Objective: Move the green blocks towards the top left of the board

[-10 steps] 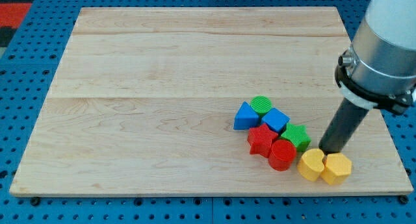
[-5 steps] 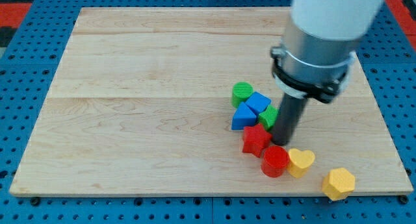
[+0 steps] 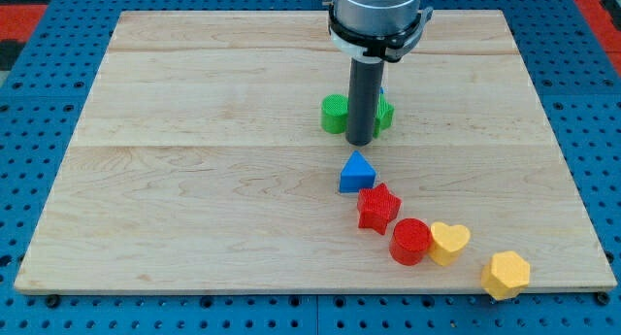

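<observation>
My tip [image 3: 359,141] stands near the middle of the board, a little toward the view's top. A green cylinder [image 3: 334,113] sits just to its left. A second green block [image 3: 384,113] peeks out on the rod's right; its shape is hidden. A sliver of a blue block [image 3: 380,94] shows behind the rod, mostly hidden. The tip is just below and between the two green blocks.
A blue triangle [image 3: 356,172] lies below the tip. A red star [image 3: 377,208], a red cylinder [image 3: 410,241], a yellow heart [image 3: 448,243] and a yellow hexagon [image 3: 506,274] trail toward the view's bottom right on the wooden board [image 3: 194,160].
My tip has moved toward the view's top left, pushing both green blocks and one blue block with it. The blue triangle, red and yellow blocks stayed behind in a trailing line.
</observation>
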Tool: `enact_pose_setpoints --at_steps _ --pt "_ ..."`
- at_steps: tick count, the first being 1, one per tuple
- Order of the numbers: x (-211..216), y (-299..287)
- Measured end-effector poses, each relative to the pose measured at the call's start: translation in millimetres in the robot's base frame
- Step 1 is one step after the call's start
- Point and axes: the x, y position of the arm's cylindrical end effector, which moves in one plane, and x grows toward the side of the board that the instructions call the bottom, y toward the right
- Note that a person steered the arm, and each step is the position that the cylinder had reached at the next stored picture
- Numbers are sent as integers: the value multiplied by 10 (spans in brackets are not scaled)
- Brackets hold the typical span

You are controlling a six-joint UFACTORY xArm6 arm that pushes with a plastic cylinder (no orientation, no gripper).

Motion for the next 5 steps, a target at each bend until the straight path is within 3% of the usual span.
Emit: enact_pose_setpoints --at_steps 1,2,3,5 --pt "167 152" --pt "-99 767" --pt "-219 852" --pt "-314 28"
